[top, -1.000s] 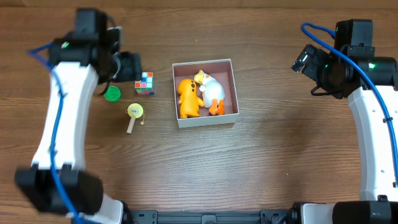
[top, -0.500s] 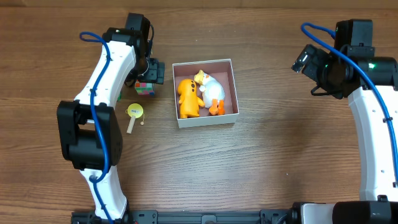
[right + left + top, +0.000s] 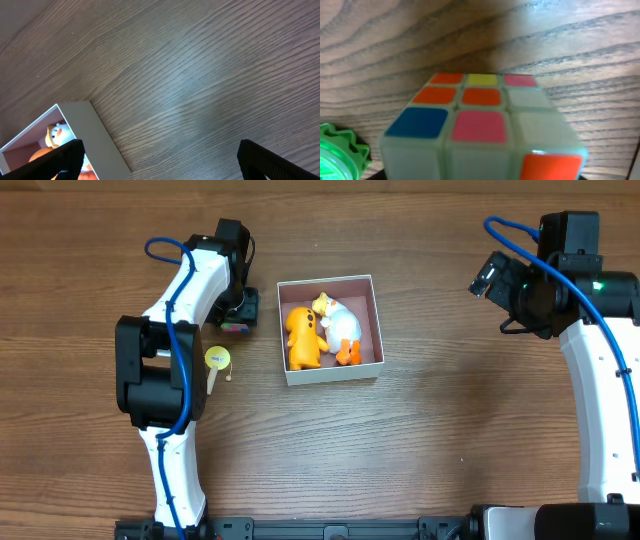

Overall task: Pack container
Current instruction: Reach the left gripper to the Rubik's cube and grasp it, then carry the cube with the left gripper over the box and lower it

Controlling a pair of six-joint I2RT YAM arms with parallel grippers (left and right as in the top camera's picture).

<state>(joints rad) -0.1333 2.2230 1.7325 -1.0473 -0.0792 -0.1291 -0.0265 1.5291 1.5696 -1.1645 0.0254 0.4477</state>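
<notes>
Your left pincer (image 3: 241, 306) had dropped over the colour cube (image 3: 485, 125) in the upper left of the overhead frame, where a second earlier the cube stood uncovered and the arm hung further left; its wrist view was filled by the cube's top face, with no finger showing, so I could not tell how wide it stood or whether it had hold of anything; a green toothed disc (image 3: 340, 155) sat just beside the cube at the lower left of that view. That read as the approach finished and the grasp due next. The container (image 3: 330, 373) had not moved from upper centre, already holding a yellow figure (image 3: 303, 335) and a white duck (image 3: 343, 328); a small yellow drum (image 3: 216, 360) waited outside it. Your right pincer (image 3: 160, 150) stayed wide apart and empty at the upper right.
</notes>
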